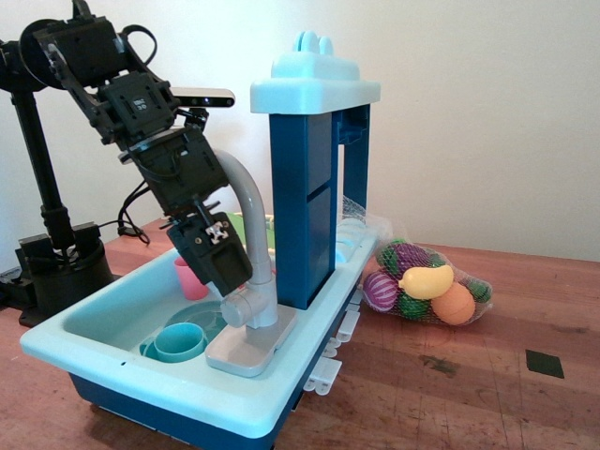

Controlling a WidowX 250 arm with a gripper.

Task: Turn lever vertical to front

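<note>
The grey toy faucet stands on its flat grey base at the right side of the light-blue toy sink. Its tall curved spout is partly hidden behind my arm. The lever is a short light-grey stub sticking out to the left from the faucet's cylindrical base. My black gripper points down just left of the spout, with its tip right above the lever and touching or nearly touching it. The jaws read as one dark block, so I cannot tell whether they are open or shut.
In the sink are a pink cup, a teal cup and a teal plate. A blue tower with a light-blue top rises right behind the faucet. A net bag of toy fruit lies on the wooden table to the right. A black stand is at the left.
</note>
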